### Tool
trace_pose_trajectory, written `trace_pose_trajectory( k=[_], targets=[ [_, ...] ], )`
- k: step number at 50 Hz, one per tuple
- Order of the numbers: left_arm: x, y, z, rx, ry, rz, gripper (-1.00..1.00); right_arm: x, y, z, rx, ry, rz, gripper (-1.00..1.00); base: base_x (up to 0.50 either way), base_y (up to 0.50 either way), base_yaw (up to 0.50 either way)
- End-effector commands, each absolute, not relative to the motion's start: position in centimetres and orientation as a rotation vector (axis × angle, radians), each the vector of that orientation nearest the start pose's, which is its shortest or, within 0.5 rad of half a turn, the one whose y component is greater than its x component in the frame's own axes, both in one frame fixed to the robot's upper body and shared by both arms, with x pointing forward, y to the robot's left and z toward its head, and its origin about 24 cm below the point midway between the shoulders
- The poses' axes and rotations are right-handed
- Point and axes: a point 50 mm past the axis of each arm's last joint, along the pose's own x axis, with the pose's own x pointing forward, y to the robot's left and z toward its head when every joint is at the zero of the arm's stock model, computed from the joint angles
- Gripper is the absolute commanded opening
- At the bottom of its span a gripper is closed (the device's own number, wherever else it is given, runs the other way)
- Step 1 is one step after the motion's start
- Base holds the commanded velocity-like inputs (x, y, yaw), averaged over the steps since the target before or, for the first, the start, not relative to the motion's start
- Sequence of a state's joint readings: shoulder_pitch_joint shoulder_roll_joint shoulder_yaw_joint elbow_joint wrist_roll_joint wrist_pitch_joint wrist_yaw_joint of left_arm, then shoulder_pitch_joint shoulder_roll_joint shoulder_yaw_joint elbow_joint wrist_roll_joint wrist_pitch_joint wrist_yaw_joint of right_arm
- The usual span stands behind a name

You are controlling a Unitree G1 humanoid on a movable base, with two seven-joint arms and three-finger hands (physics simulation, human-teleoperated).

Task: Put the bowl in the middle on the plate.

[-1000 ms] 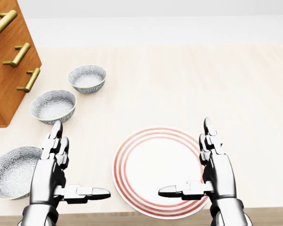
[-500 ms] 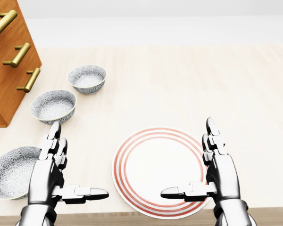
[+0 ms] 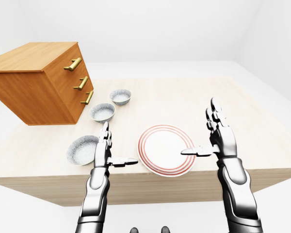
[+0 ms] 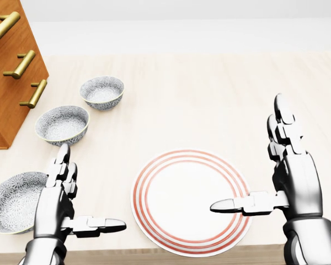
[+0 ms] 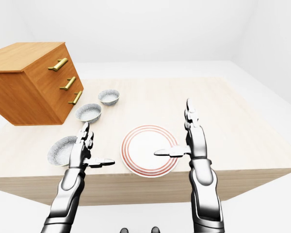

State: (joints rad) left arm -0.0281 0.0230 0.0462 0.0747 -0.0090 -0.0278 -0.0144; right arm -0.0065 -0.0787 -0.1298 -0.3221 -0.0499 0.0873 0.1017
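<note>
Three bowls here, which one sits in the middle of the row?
The medium patterned bowl at the head view's left. It lies between the smaller bowl above it and the widest bowl at the bottom-left edge.

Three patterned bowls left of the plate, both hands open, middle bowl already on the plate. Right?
No. The head view shows the plate empty; the middle bowl sits on the table, between the top bowl and the bottom bowl. The rest holds: all three lie left of the plate, left hand and right hand open.
</note>
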Motion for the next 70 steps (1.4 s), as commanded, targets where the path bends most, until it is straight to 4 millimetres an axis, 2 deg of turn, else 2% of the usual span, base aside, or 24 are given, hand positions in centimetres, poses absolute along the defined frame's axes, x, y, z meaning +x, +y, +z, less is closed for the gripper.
trace_pose_trajectory(
  k=[1,6,8,13,18,19,21,22,28,36,39,58,62,70],
  targets=[
    [26.1,16.2,3.0,0.025,0.018,0.026,1.00,22.5,-18.9,17.2,-0.342,-0.478,0.005,1.00,0.00,0.00,0.00],
    [25.9,16.2,3.0,0.026,0.006,0.027,1.00,21.0,-19.6,19.0,-0.442,-0.538,0.007,1.00,0.00,0.00,0.00],
    [25.9,16.2,3.0,0.030,0.004,0.026,1.00,20.7,-19.8,19.1,-0.472,-0.535,0.004,1.00,0.00,0.00,0.00],
    [26.2,16.3,2.1,0.034,0.042,0.027,1.00,18.5,-22.1,20.5,-0.601,-0.541,-0.033,1.00,0.00,0.00,0.00],
    [26.1,16.5,2.3,0.037,0.034,0.042,1.00,18.6,-23.8,18.9,-0.567,-0.444,-0.084,1.00,0.00,0.00,0.00],
    [25.9,16.4,3.0,0.034,0.001,0.036,1.00,18.6,-24.0,18.4,-0.557,-0.422,-0.086,1.00,0.00,0.00,0.00],
    [25.8,16.3,3.1,0.062,-0.001,0.023,1.00,18.8,-24.3,17.8,-0.548,-0.389,-0.092,1.00,0.00,0.00,0.00],
    [25.9,16.8,3.6,0.067,-0.025,0.059,1.00,18.9,-24.9,17.2,-0.536,-0.355,-0.109,1.00,0.00,0.00,0.00],
    [25.8,16.3,2.9,0.073,0.007,0.038,1.00,17.9,-26.5,17.7,-0.570,-0.347,-0.153,1.00,0.00,0.00,0.00],
    [25.8,16.3,3.0,0.075,0.003,0.039,1.00,17.4,-27.1,17.4,-0.567,-0.321,-0.175,1.00,0.00,0.00,0.00],
    [25.5,16.2,3.6,0.080,-0.025,0.037,1.00,17.1,-27.4,17.4,-0.569,-0.316,-0.184,1.00,0.00,0.00,0.00],
    [25.2,16.0,4.1,0.085,-0.035,0.028,1.00,15.7,-31.4,14.3,-0.488,-0.150,-0.305,1.00,0.00,0.00,0.00],
    [25.4,16.0,4.0,0.086,-0.034,0.028,1.00,15.5,-31.9,14.1,-0.485,-0.137,-0.316,1.00,0.00,0.00,0.00],
    [25.4,16.0,3.9,0.086,-0.033,0.026,1.00,14.8,-33.0,12.5,-0.443,-0.067,-0.350,1.00,0.00,0.00,0.00]
  ],
)
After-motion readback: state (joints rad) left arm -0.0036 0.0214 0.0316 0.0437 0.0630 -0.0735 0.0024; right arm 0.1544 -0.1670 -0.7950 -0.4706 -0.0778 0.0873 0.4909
